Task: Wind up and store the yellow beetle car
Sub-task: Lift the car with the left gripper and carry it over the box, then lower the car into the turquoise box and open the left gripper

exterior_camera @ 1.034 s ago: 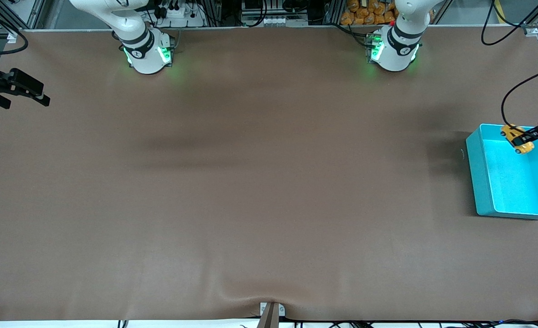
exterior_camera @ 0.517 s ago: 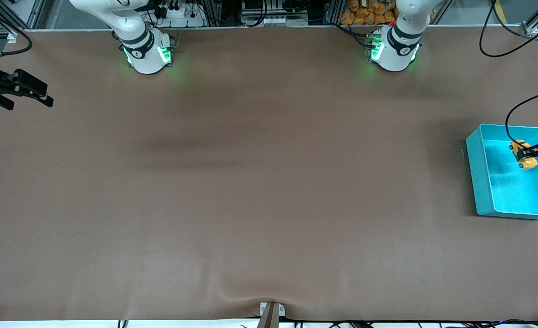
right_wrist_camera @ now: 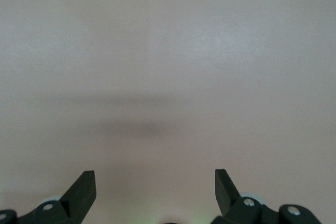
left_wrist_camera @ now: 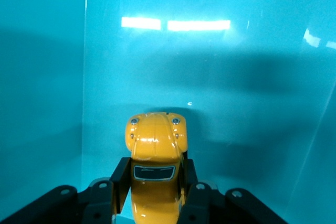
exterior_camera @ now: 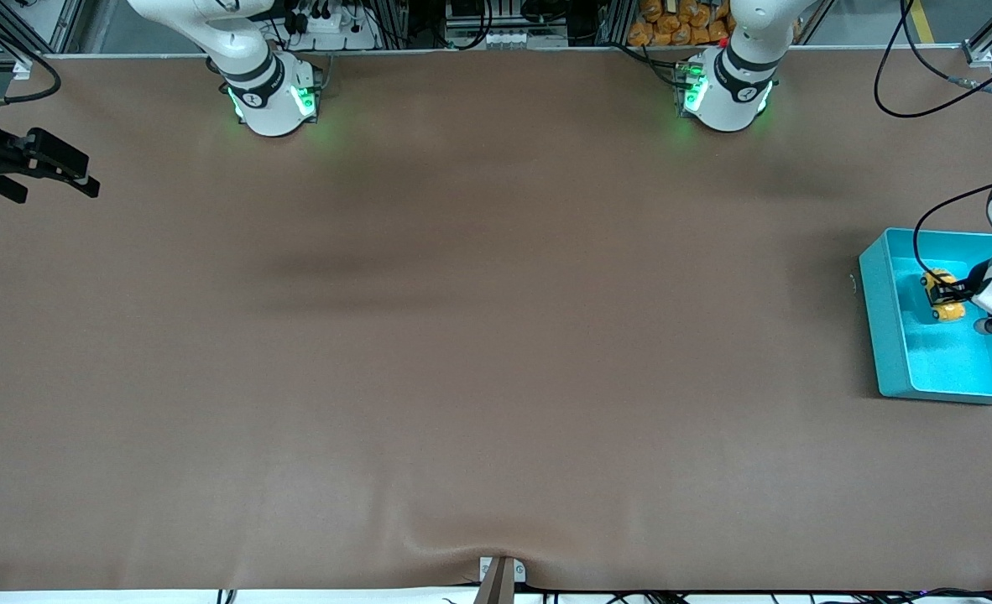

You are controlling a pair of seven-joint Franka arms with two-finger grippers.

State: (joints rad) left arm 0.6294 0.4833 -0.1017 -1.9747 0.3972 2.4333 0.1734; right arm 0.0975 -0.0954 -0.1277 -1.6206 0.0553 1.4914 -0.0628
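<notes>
- The yellow beetle car (exterior_camera: 942,296) is inside the teal bin (exterior_camera: 882,319), at the left arm's end of the desk (exterior_camera: 496,377), low in the bin's part farther from the front camera.
- In the front view its long axis runs roughly toward and away from that camera; whether its wheels touch the bin floor cannot be told.
- In the left wrist view the car (left_wrist_camera: 155,171) points straight away from the gripper, its long axis in line with the fingers, one rounded end toward the bin's teal floor and wall.
- Its body is glossy yellow-orange and domed like a beetle, with two small round silver lights on the rounded end and a dark window with a thin pale frame.
- The left gripper (exterior_camera: 949,293) reaches down into the bin and pinches the car by its two sides; in the left wrist view the black fingers (left_wrist_camera: 122,182) press flat against the flanks just beside the dark window.
- The bin stands near the desk's edge, and its glossy inside mirrors two bright strips of light.
- The right gripper (exterior_camera: 64,172) hangs high over the desk at the right arm's end, well apart from the bin, and that arm waits.
- In the right wrist view its fingers (right_wrist_camera: 81,192) are spread wide with nothing between them, over bare brown desk.
</notes>
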